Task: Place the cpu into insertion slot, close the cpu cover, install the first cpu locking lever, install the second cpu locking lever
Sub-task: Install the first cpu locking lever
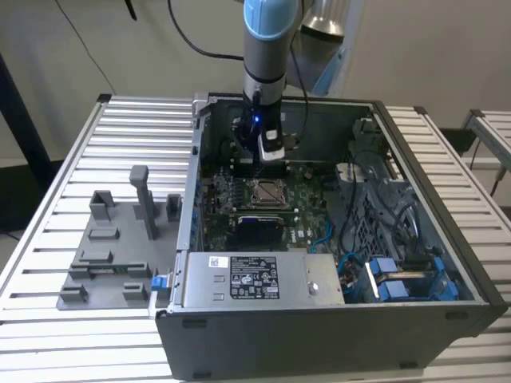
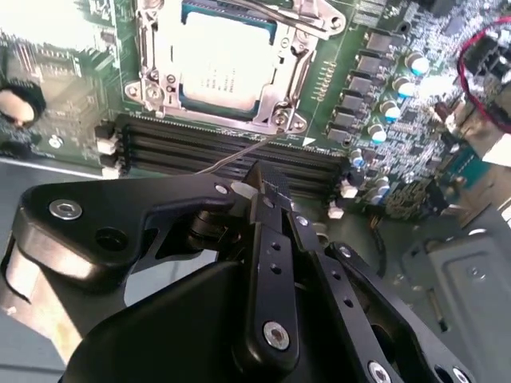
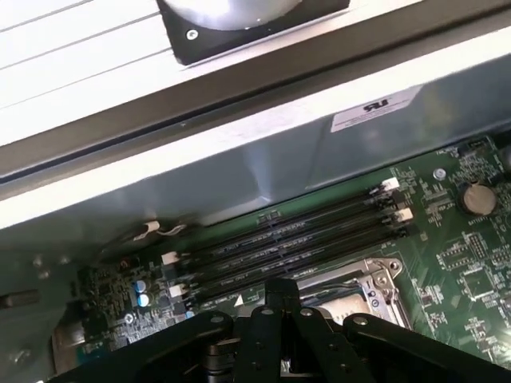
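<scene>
An open computer case [image 1: 319, 343] lies on a slatted metal table [image 1: 120, 128] — inside, a grey box with a white label [image 1: 255, 279] sits near blue connectors [image 1: 391, 286]. Black memory slots [image 2: 200, 144] cross the green board [image 2: 72, 88]; a grey fixture plate [image 1: 112, 263] rests just beside the case

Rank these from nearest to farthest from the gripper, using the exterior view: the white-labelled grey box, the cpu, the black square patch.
Measured from the gripper:
1. The cpu, on the green board just on the camera's side of the gripper.
2. The black square patch, one step further toward the camera.
3. The white-labelled grey box, along the case's near wall.
</scene>
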Motion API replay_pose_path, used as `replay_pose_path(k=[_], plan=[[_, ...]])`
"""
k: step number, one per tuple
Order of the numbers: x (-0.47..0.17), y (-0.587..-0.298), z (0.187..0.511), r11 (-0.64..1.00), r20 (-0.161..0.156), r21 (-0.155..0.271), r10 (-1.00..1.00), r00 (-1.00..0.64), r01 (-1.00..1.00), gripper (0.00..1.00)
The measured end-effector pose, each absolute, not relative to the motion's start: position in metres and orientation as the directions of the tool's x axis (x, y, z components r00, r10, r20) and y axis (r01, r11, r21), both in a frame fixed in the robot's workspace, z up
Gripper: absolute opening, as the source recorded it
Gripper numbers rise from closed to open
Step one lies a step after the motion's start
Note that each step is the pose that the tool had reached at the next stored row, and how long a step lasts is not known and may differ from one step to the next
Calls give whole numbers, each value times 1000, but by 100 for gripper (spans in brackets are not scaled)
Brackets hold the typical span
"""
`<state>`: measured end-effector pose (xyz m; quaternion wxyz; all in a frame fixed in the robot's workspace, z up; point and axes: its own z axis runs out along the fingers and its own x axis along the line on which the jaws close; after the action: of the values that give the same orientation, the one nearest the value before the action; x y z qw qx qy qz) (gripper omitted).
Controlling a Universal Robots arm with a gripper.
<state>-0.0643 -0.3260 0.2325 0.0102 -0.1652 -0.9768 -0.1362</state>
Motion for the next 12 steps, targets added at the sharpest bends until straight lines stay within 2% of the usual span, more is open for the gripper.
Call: replay_pose_path(k=[12], plan=[[-65, -327, 227, 945, 30, 276, 171, -985, 173, 11]])
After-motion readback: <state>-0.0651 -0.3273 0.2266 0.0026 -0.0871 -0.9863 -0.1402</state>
